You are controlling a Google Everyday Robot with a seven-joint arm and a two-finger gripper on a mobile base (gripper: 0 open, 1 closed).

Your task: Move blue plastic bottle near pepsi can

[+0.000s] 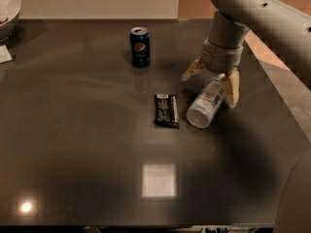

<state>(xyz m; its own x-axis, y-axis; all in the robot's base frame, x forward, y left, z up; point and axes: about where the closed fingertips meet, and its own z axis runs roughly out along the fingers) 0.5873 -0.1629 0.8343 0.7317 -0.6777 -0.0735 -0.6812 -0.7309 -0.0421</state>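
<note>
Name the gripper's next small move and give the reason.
Probably shut the gripper on the blue plastic bottle. It is open, straddling the bottle's far end, and the bottle lies on its side, well apart from the upright pepsi can.

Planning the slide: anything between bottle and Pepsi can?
Nothing visible. The snack bar lies beside the blue plastic bottle, off the line to the pepsi can. The gripper straddles the bottle's cap end, fingers open.

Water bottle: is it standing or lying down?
Lying down: the bottle rests on its side, the open gripper straddling its far end.
</note>
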